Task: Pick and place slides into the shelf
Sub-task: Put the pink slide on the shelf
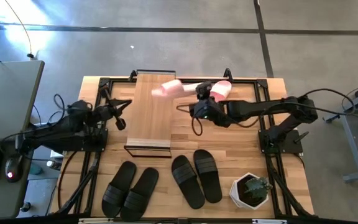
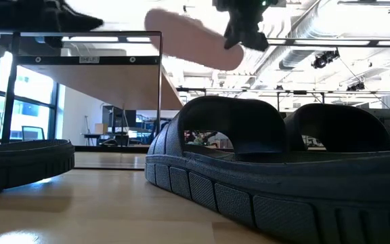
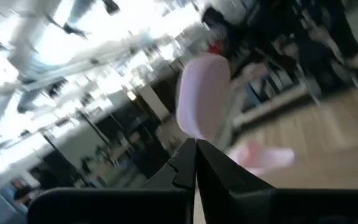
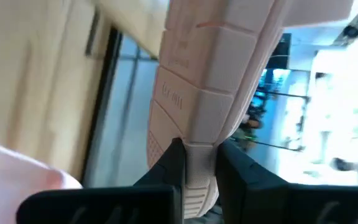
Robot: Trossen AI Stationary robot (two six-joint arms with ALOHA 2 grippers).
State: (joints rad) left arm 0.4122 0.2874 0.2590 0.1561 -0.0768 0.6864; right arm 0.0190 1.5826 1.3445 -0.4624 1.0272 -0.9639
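Pink slide (image 1: 166,88) in air, pinched at sole edge by right end effector (image 1: 199,92) — carry step. Shelf (image 1: 152,112) plank just beyond and below fingertips. Second pink slide (image 1: 221,89) close behind end effector. Next: left end effector opens, takes slide from right one. Left end effector (image 1: 122,117) pressed together — moving beside shelf.

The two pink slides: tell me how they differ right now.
One pink slide is off the table, clamped in the right claw and carried over the shelf; the other pink slide is not held. The carried one hangs tilted in the low view, and the other's pose is partly hidden by the arm. Both are pale pink.
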